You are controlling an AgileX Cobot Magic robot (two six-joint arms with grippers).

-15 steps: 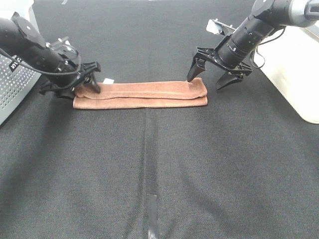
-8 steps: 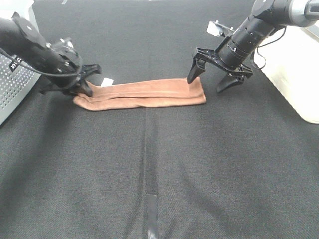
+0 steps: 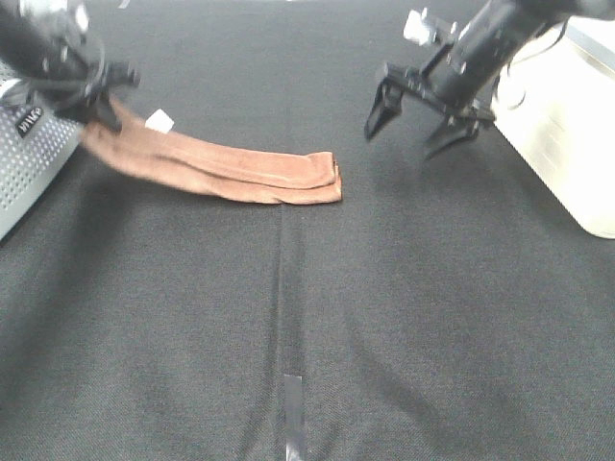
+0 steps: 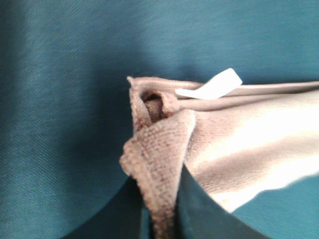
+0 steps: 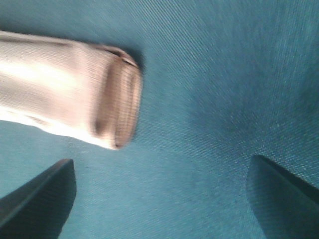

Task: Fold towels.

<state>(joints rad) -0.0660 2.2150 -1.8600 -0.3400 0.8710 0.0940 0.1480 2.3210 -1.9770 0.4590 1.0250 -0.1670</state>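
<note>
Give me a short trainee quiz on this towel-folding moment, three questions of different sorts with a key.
1. True or false: the right pincer is shut on the towel.
2. Which pincer grips the towel? A) the left pincer B) the right pincer C) both
3. What small white thing sticks out near the gripped end?

Key: 1 false, it stands open, clear of the towel. 2 A. 3 the tag.
</note>
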